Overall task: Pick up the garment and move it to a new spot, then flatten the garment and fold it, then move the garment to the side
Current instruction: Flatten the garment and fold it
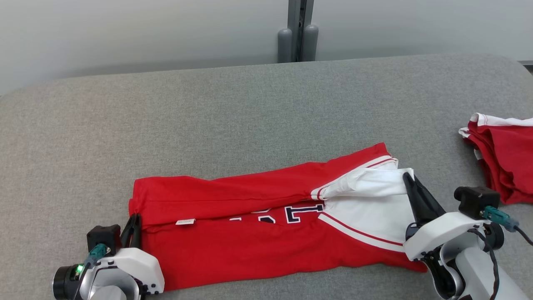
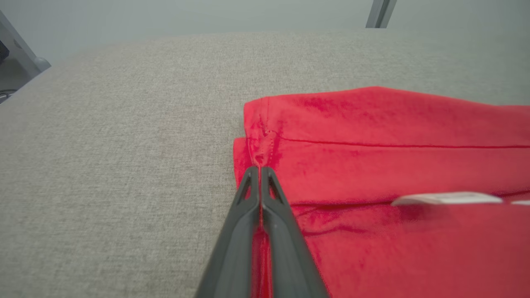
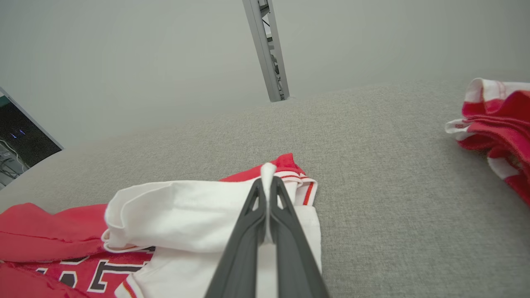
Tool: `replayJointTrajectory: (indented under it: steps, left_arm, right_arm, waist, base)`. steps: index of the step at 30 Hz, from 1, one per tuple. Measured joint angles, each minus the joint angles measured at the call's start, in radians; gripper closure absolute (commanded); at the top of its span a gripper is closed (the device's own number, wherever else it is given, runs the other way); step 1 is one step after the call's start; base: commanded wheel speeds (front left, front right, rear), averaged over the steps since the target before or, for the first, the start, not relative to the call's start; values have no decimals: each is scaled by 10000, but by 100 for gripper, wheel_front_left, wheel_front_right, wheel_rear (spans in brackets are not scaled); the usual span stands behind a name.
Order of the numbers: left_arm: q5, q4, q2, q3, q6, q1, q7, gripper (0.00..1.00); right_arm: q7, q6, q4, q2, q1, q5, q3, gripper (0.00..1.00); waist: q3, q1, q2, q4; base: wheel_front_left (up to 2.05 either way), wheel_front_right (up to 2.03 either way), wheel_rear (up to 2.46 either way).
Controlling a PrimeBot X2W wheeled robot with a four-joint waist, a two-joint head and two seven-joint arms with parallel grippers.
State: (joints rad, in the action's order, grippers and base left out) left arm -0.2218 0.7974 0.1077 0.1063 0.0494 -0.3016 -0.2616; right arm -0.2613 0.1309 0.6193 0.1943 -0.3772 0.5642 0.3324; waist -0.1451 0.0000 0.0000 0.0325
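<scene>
Left hand [image 1: 135,218] pinches the red hem corner [image 2: 258,159], right hand [image 1: 407,177] pinches the white sleeve edge [image 3: 186,207], and the garment [image 1: 250,233], soft, light and limp, lies half-folded along the near side of the counter [image 1: 208,116], likely to sag between grips.

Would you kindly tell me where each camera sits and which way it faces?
Head view: from the head, down onto the garment; left end effector and right end effector show.
Left wrist view: along its shut fingers at the garment's edge.
Right wrist view: along its fingers pinching the white sleeve.
Shared: head and right wrist see the second garment.
</scene>
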Motion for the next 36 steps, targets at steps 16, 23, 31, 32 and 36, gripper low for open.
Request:
replayJointTrajectory:
  steps: [16,23,31,32,36]
  left_arm:
    - [506,-1722,-320,-884,499,1474,0,0]
    - [909,-2527,-485,-1011,573,2232,0,0]
    - [1001,-2497,-562,-740,477,2225,0,0]
    - [999,-2495,-569,-723,476,2222,0,0]
    - [997,-2566,-575,-709,477,2214,0,0]
  right_arm:
    - [-2,0,107,-299,631,-46,-832,0]
    - [148,0,491,-247,660,-215,-974,0]
    - [936,-2,2125,-245,-45,-589,-748,0]
    - [940,0,2240,-291,-111,-593,-719,0]
    - [1160,0,2740,-412,-352,-637,-598,0]
  waist:
    - [442,0,0,40]
    - [411,0,0,-202]
    - [314,0,0,-745]
    - [302,0,0,-807]
    - [266,0,0,-992]
  base:
    - [0,0,0]
    - [0,0,0]
    - [0,0,0]
    - [0,0,0]
    - [0,0,0]
